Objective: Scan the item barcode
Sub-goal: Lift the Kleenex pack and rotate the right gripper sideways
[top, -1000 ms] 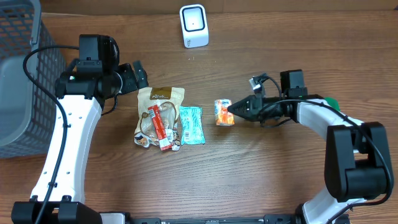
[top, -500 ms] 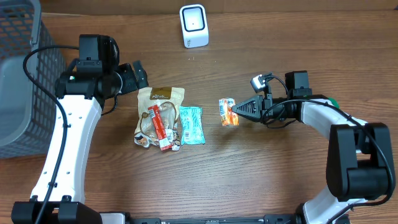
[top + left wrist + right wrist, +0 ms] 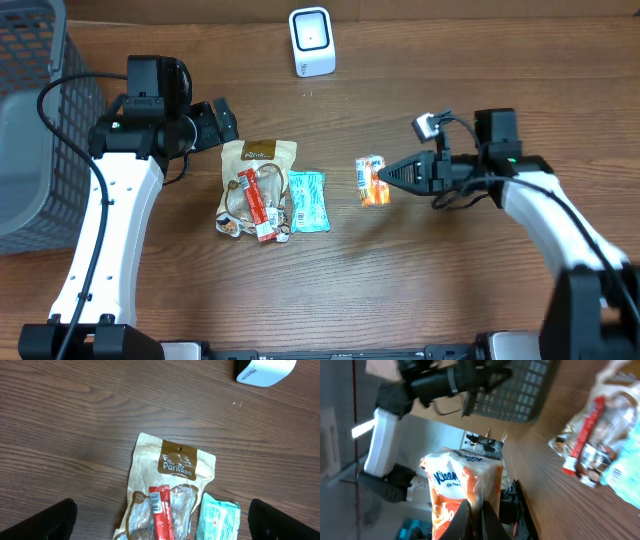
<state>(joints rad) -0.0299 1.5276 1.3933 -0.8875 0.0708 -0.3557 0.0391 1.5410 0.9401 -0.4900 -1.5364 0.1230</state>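
Step in hand: item picked, not yet presented to the reader.
- The left gripper [image 3: 222, 119] is spread wide with nothing in it, parked high above the table, behind and left of the brown pouch [image 3: 258, 160]. A red stick [image 3: 256, 200] lies on the pouch and a teal packet [image 3: 308, 200] sits beside it. None of these is in play.
- The scanner [image 3: 311, 41] stands at the back edge of the table [image 3: 420, 290], well apart from the item.
- The orange pack [image 3: 372, 181] is right of the teal packet, pinched at its right end by the right gripper [image 3: 386, 177], jaws clamped tight on it.

Next move, as I judge it: carry the pack back and left to the scanner and turn its barcode face to the window. I can't find the barcode in any view, so it may need a roll.

Containers: there's one basket [image 3: 35, 45] at far left. The part I can see has nothing in it, but it's cropped.
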